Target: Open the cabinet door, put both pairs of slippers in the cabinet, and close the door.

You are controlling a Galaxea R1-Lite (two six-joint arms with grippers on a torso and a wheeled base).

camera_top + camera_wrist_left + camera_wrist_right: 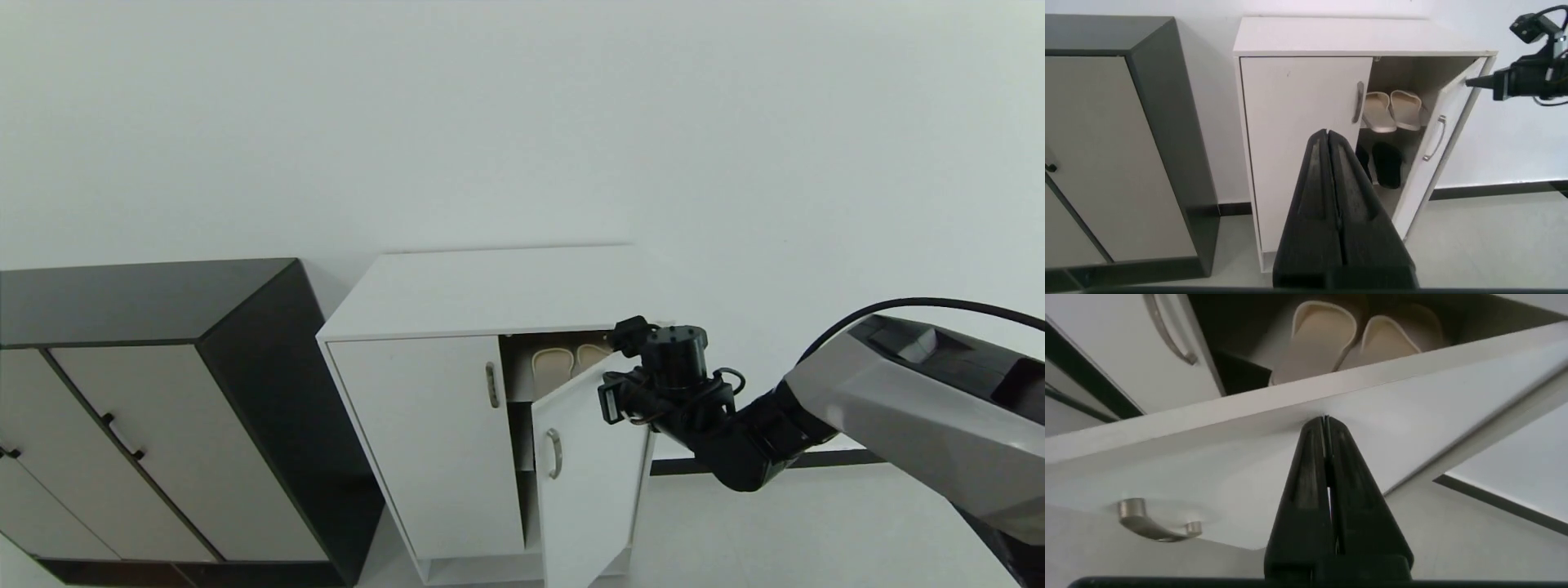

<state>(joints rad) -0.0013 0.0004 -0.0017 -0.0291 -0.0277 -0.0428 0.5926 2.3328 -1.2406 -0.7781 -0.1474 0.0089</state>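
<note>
The white cabinet (490, 294) has its left door closed and its right door (588, 474) standing partly open. A beige pair of slippers (1392, 110) lies on the upper shelf, and a black pair (1384, 163) on the shelf below. My right gripper (608, 402) is shut with nothing in it, its tip against the outer face of the open door near the top edge (1327, 420). The door's metal handle (1155, 524) is below it. My left gripper (1327, 135) is shut and empty, held back in front of the closed left door.
A dark cabinet (147, 302) with pale doors stands against the wall just left of the white one. Open floor (1486, 237) lies to the right of the open door. A plain white wall is behind.
</note>
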